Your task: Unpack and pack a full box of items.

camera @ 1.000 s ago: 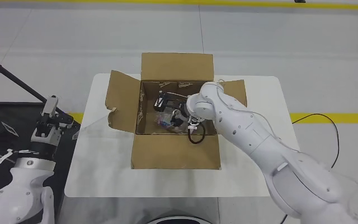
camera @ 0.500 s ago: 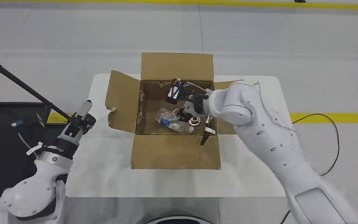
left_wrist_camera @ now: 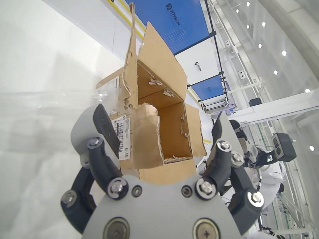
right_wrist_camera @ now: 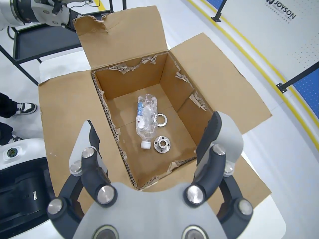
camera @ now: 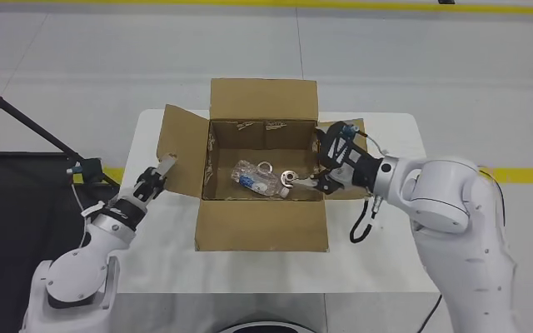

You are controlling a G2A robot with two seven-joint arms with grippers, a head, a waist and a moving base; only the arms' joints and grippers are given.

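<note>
L gripper (left_wrist_camera: 159, 116) jaws spread, empty; R gripper (right_wrist_camera: 153, 125) jaws spread, empty.

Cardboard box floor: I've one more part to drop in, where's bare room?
Bare: floor along the brown cardboard box's far wall, behind the flat metal ring. Crowded mid-floor: crushed clear plastic bottle, ring and round metal flange cluster.

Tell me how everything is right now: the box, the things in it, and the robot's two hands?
Cardboard box: open, flaps out, edges torn.
Plastic bottle: lying on its side in the box, cap on.
Flat ring: lying flat beside the bottle.
Metal flange: lying flat by the bottle's cap.
Left gripper: open, empty.
Right gripper: open, empty.
</note>
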